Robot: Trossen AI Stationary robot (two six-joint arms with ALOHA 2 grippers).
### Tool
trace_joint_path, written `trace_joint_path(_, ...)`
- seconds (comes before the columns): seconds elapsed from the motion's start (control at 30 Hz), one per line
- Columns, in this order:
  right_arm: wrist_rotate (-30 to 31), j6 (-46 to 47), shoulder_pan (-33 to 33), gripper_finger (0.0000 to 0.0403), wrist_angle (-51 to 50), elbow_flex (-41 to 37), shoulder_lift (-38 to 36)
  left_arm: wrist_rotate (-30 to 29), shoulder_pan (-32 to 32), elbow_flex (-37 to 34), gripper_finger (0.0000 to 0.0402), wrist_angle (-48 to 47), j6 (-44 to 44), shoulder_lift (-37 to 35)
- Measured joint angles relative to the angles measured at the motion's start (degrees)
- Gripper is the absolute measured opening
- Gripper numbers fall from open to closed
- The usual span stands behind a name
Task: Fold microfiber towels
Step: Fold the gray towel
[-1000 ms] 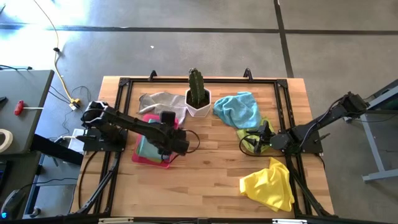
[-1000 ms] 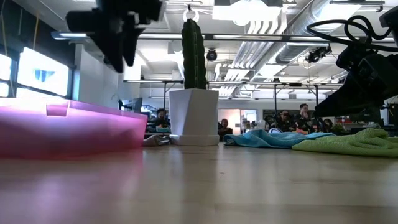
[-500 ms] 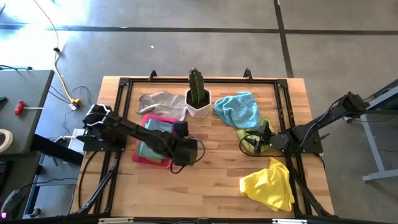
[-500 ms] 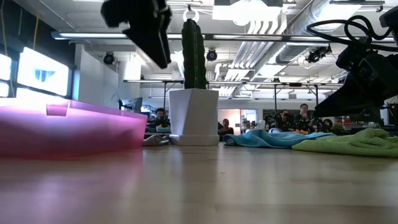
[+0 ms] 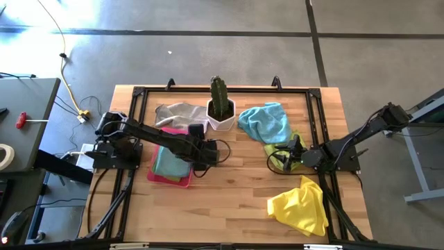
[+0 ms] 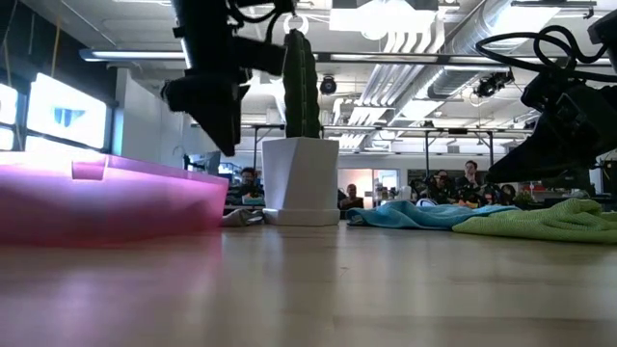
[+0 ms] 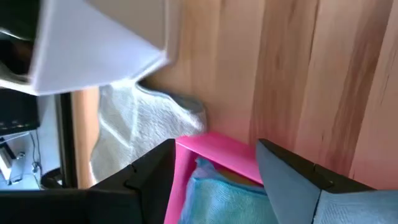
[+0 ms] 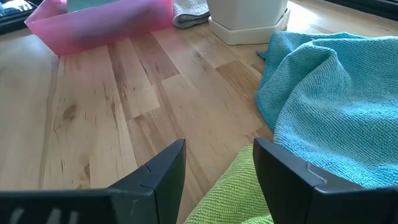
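Here, left gripper [image 7: 214,165] open, empty

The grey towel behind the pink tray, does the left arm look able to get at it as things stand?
Probably yes. The left gripper, open and empty, hovers beside the pink tray; the grey towel lies uncovered just beyond, though the cactus pot crowds one edge.

Butcher-block wood table [image 5: 229,201] here. On it sit a pink tray [image 5: 170,175] and a potted cactus [image 5: 221,107]. Grey [image 5: 179,113], blue [image 5: 267,121], lime [image 5: 281,154] and yellow towels [image 5: 302,203] lie around.
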Motion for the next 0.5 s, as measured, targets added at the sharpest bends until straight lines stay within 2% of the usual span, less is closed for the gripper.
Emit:
trace_joint_path(0.13,0.0,0.02,0.0,0.0181,0.0,0.0,0.0,-0.05,1.43,-2.04,0.0211,-2.14,1.55,-0.55)
trace_joint_path(0.27,0.0,0.02,0.01,0.0181,0.0,0.0,0.0,-0.42,4.13,-3.72,0.0211,-2.53,0.46,-4.35)
trace_joint_path(0.5,0.0,0.02,-0.01,0.0181,-0.02,0.0,0.0,0.03,14.49,-10.29,0.0211,2.5,-4.67,-13.73)
